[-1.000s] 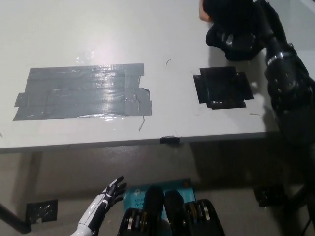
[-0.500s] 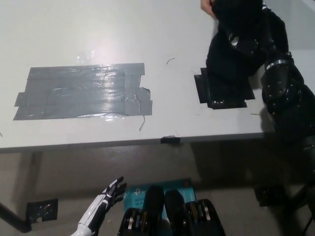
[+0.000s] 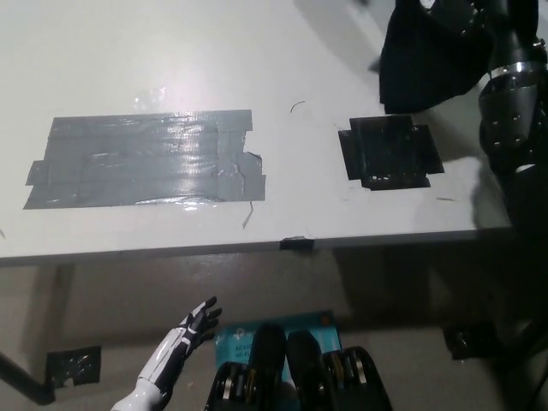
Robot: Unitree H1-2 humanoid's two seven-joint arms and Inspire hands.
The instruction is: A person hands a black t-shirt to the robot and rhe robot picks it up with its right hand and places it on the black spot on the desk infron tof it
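The black t-shirt [image 3: 424,64] hangs unfolded at the top right of the head view, above the desk and just behind the black taped spot [image 3: 390,152]. My black right hand [image 3: 458,13] is shut on the shirt's top edge, near the picture's upper border. The shirt's lower hem ends a little beyond the spot's far edge. My white left hand [image 3: 184,338] rests low below the desk's front edge, fingers apart and holding nothing.
A large grey tape patch [image 3: 145,160] covers the left half of the white desk [image 3: 282,51]. A small black clip [image 3: 296,243] sits on the desk's front edge. A teal sheet [image 3: 231,338] lies on the floor below.
My right hand has lifted the shirt up and to the right, so it has unfurled and uncovered the black spot. The person's hand at the top has gone from view.
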